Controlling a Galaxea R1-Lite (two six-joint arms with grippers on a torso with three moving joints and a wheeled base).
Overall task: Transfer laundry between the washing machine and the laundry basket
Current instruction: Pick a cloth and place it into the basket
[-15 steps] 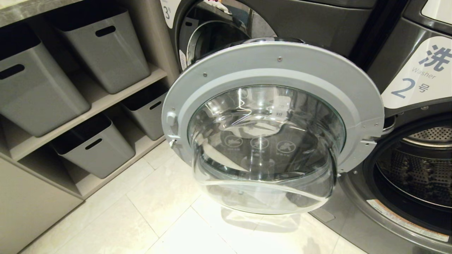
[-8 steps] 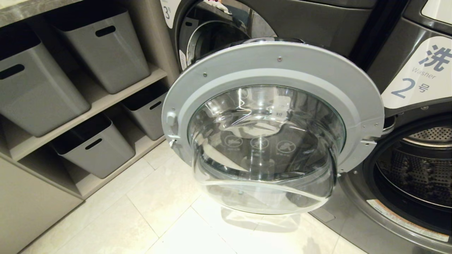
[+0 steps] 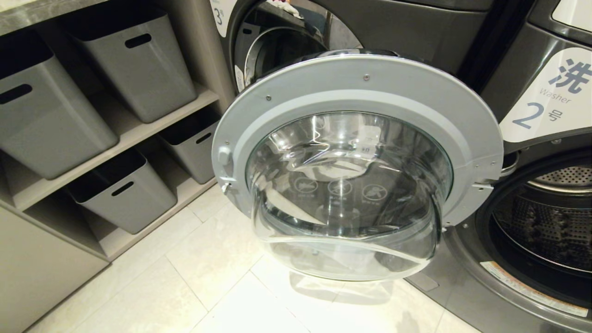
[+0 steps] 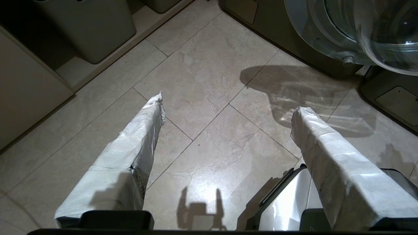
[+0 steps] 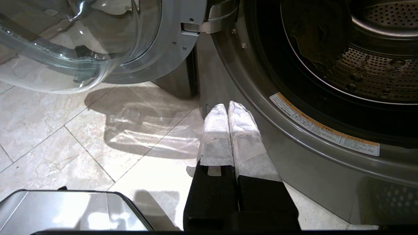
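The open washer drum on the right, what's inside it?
In the drum, only the perforated metal wall shows, plus a dark irregular patch on the inner rim that I can't identify. No clear laundry is visible; the deeper part and the far side are out of view.

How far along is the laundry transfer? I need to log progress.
Done: the washer door stands open, baring the drum. In hand: nothing; the left gripper hangs open and the right gripper shut, both empty above the floor. Left: the whole transfer.
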